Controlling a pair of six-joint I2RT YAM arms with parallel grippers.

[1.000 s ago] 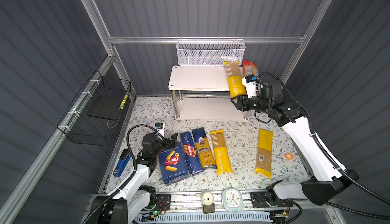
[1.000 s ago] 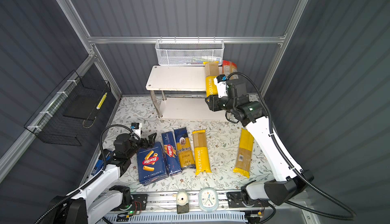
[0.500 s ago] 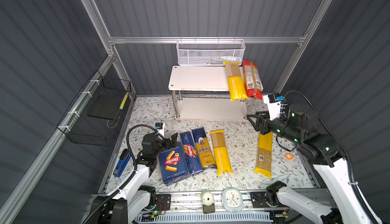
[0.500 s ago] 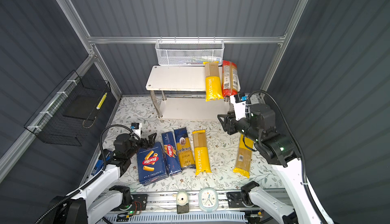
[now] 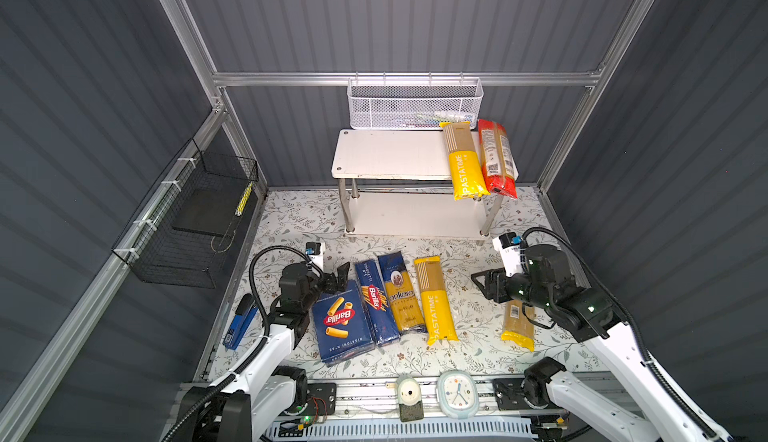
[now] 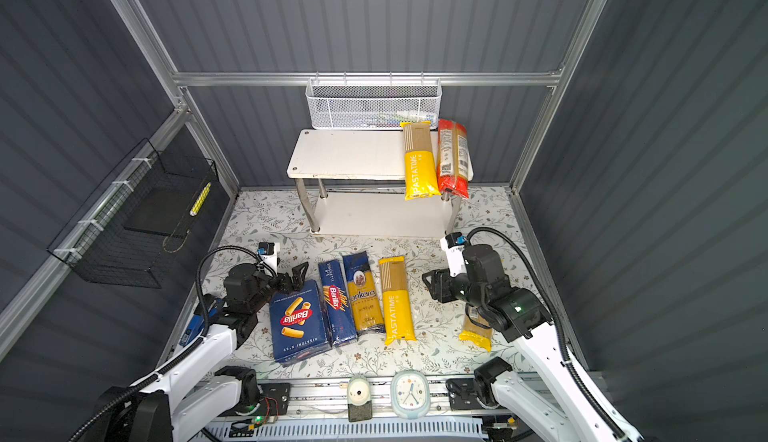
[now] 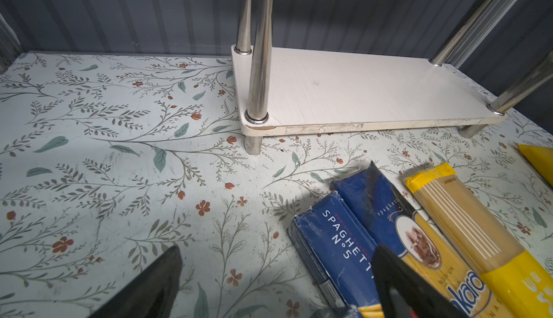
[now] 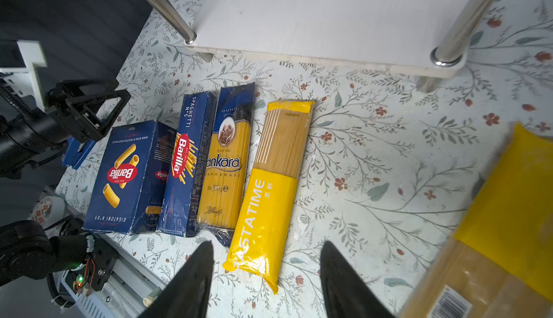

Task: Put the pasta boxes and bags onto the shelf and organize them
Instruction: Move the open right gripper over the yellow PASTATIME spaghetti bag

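Pasta bags point(image 5: 465, 161), one yellow and one red, are being left overhanging the shelf point(image 5: 386, 155) at its front edge, so a slide-off is being risked. Five packs point(image 5: 434, 298) are lying on the tabletop point(image 5: 473, 336). Left claw point(image 5: 340, 274) and right claw point(image 5: 480, 285) are being held wide, empty.

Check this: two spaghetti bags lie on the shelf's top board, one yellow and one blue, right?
No: the second is red, not blue. Both top views show the yellow bag and the red bag side by side on the shelf's top board.
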